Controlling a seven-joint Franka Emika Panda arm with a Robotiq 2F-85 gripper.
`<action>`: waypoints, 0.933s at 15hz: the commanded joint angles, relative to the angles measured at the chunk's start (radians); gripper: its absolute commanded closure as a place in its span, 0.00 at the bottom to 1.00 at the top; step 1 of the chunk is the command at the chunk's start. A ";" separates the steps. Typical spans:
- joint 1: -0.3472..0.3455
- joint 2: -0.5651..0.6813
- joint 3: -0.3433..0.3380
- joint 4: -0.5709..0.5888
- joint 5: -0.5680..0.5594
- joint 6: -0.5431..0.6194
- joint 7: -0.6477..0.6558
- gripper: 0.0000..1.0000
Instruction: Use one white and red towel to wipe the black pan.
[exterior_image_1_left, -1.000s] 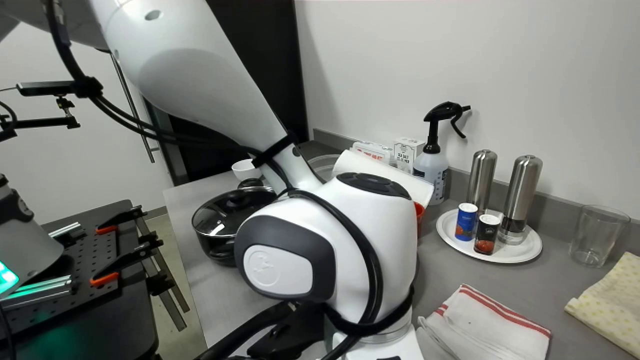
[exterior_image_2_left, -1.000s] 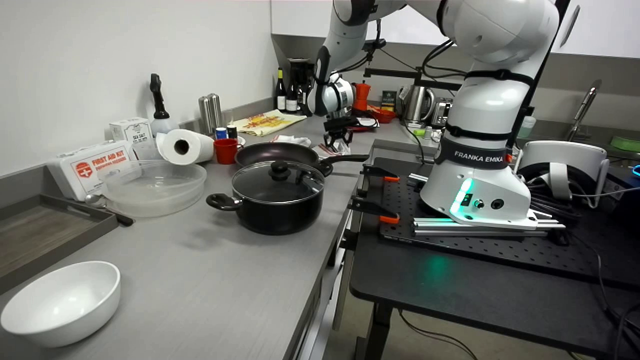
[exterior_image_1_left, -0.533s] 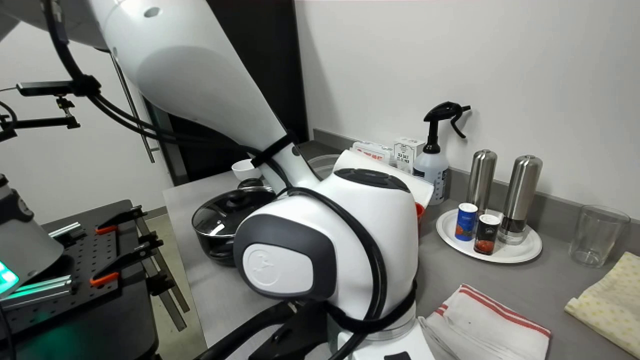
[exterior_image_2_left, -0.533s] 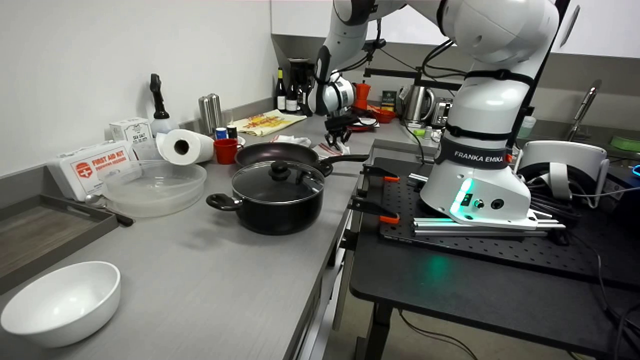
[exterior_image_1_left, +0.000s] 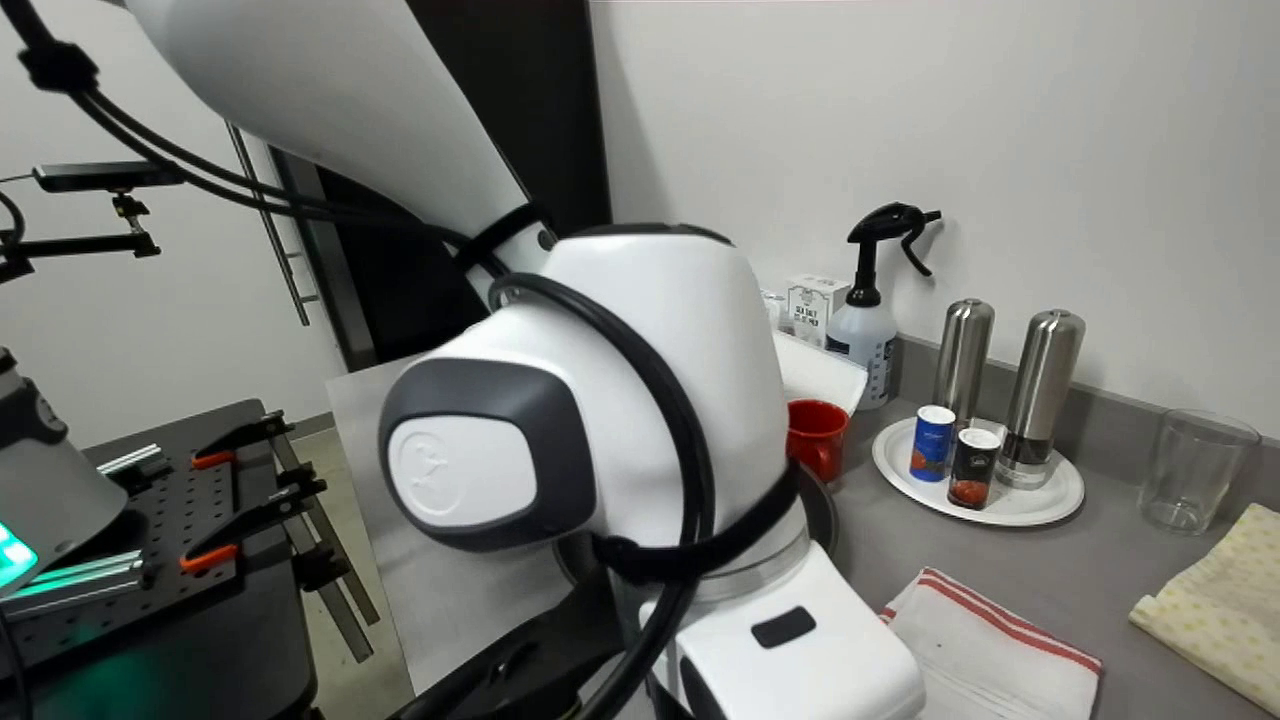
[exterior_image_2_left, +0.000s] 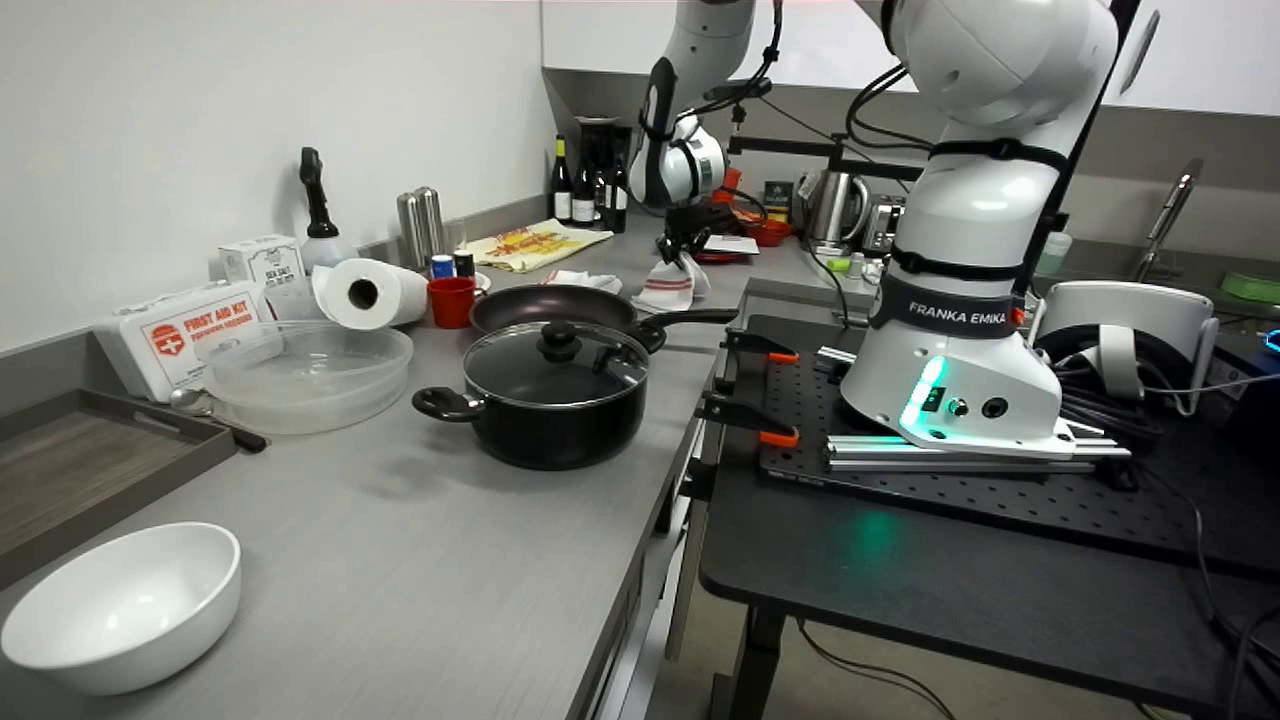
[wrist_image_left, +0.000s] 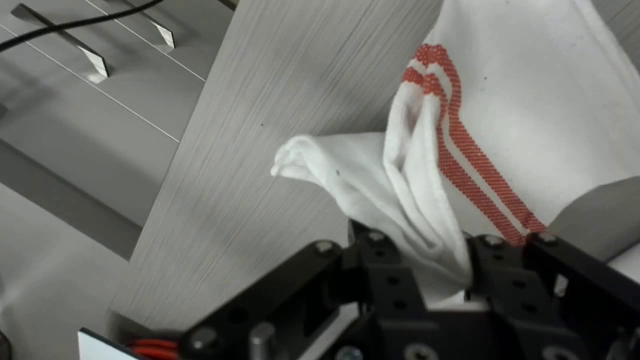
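My gripper (wrist_image_left: 430, 255) is shut on a white and red towel (wrist_image_left: 485, 175), with a bunched white fold pinched between its fingers in the wrist view. In an exterior view that towel (exterior_image_2_left: 672, 288) hangs below the gripper (exterior_image_2_left: 684, 248) in a tent shape; whether its lower edge touches the counter I cannot tell. A similar folded towel (exterior_image_1_left: 1000, 650) lies flat on the counter. The black pan (exterior_image_2_left: 545, 305) rests on the counter, nearer that camera than the gripper, its handle (exterior_image_2_left: 698, 317) pointing toward the robot base. My arm hides most of the pan (exterior_image_1_left: 822, 510) in an exterior view.
A lidded black pot (exterior_image_2_left: 560, 400) stands directly beside the pan. The red mug (exterior_image_1_left: 815, 440) is close to the pan's rim. Near the wall are a plate with shakers (exterior_image_1_left: 980, 512), a paper roll (exterior_image_2_left: 370, 293) and a clear glass (exterior_image_1_left: 1195, 475).
The gripper has shut on the towel and risen, drawing the cloth upward. The arm has shifted, so the red mug and part of the pan's rim now show in an exterior view.
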 joint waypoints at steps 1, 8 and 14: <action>0.011 -0.121 0.022 -0.127 -0.065 0.073 -0.119 0.97; 0.026 -0.276 0.101 -0.240 -0.205 0.103 -0.342 0.97; 0.093 -0.407 0.116 -0.393 -0.317 0.169 -0.451 0.97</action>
